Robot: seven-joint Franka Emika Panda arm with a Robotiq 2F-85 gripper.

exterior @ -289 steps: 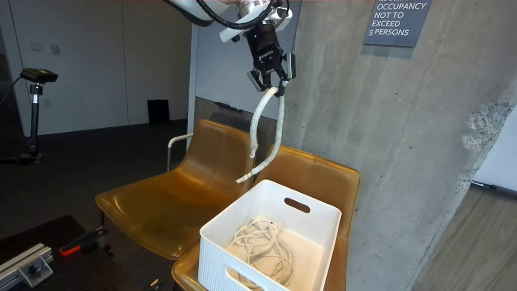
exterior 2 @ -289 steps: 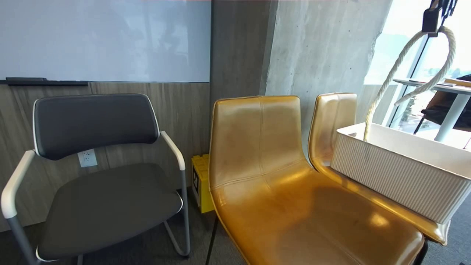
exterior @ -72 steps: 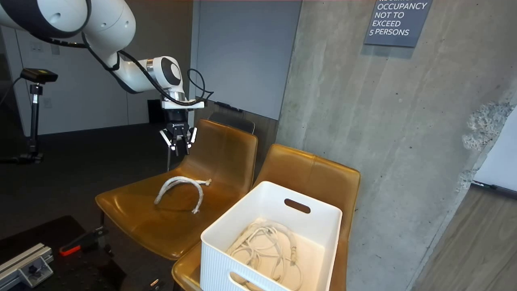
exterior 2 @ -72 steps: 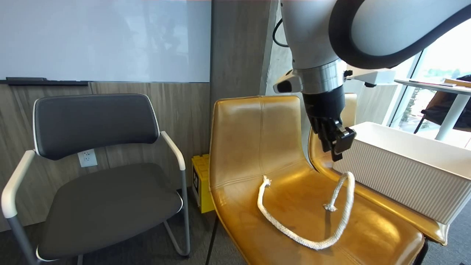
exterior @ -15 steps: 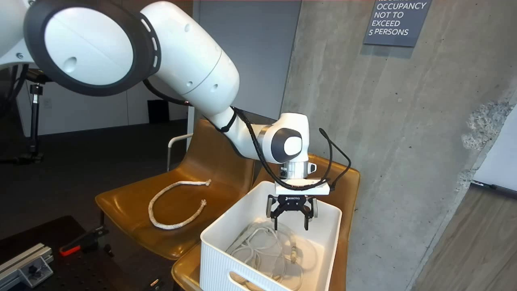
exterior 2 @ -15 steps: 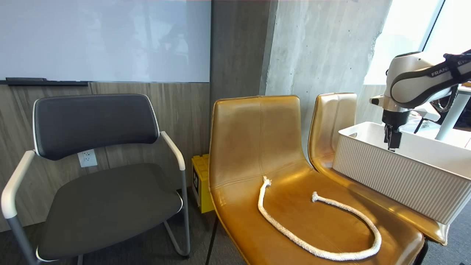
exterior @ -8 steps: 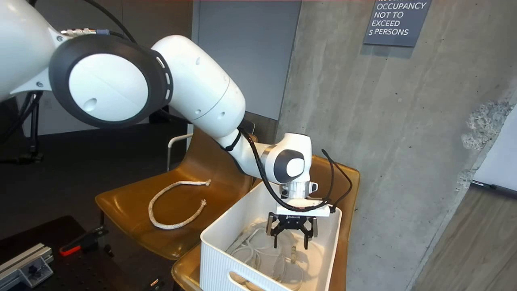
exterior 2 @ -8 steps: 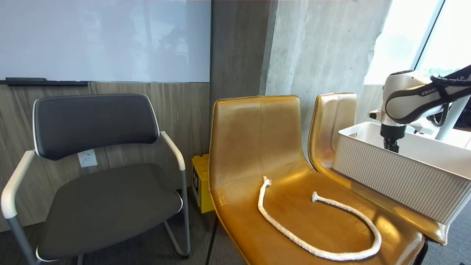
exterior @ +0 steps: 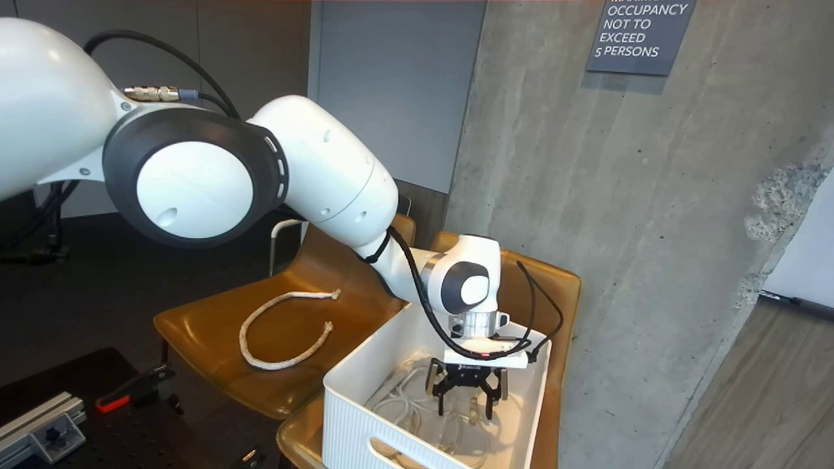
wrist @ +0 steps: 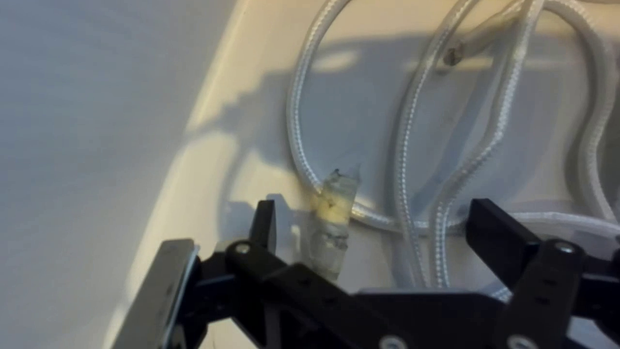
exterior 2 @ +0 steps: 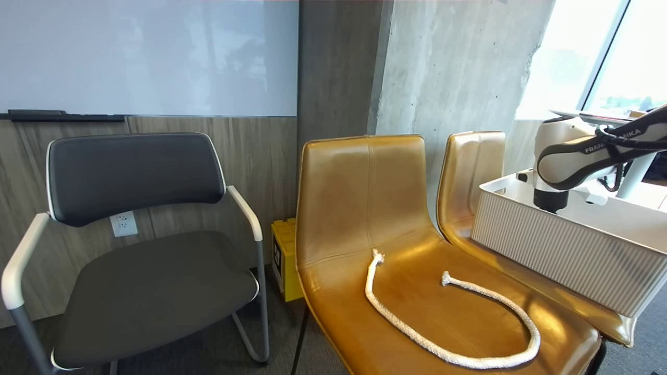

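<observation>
Cords [wrist: 499,121] beneath spread pincer [exterior: 464,410], loosely looped, inside white bin [exterior: 345,423]

In both exterior views, a bin [exterior: 355,417] sits on a chair [exterior 2: 471,172], and a rope [exterior 2: 484,363] lies on the neighbouring chair [exterior 2: 411,281] to its left, one end near the backrest [exterior 2: 365,192]. The fingers [wrist: 496,237] reach inside the bin; cords [wrist: 506,97] lie on its bottom, some showing between the fingers in the wrist view. In an exterior view, an armchair [exterior 2: 161,286] stands left of both chairs, with a whiteboard [exterior 2: 151,57] behind it.
</observation>
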